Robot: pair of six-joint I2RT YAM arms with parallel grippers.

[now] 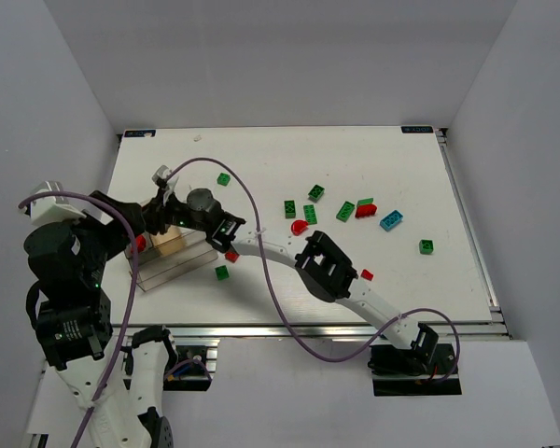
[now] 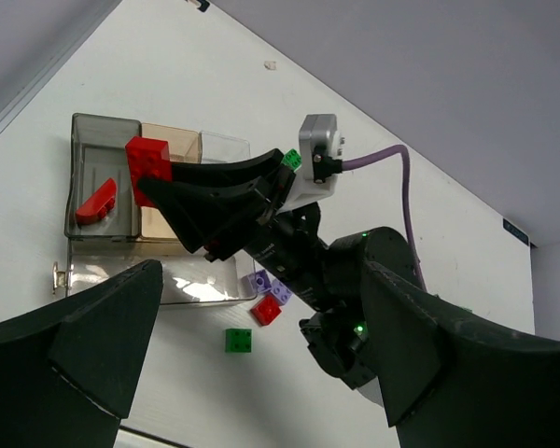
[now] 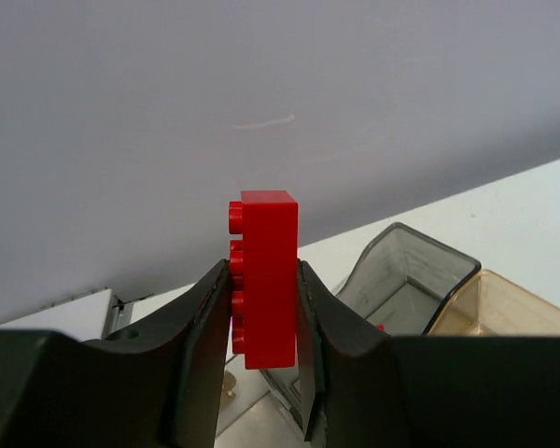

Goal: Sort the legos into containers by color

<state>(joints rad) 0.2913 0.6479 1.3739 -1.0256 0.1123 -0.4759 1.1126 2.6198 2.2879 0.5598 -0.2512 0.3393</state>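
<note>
The red brick (image 3: 266, 224) is clamped on edge in my right claw (image 3: 261, 271), studs facing the left of the wrist view. It hangs above the box (image 1: 177, 266), at the upper left of the left wrist view, roughly over the wall between the grey bay (image 2: 98, 140) and the tan bay (image 2: 173, 140). Another red piece (image 2: 95, 201) lies in the grey bay, so I take that as my target.

I judge the main risk is letting go this close to the divider: the brick could clip the wall and tip into the tan bay, or bounce out. Going lower, the fingers might shove the box, which looks light. My left claw (image 2: 259, 280) hangs wide open and empty low in its frame, far from the loose bricks (image 2: 238, 341) beside the box; more lie scattered at centre right of the top view
</note>
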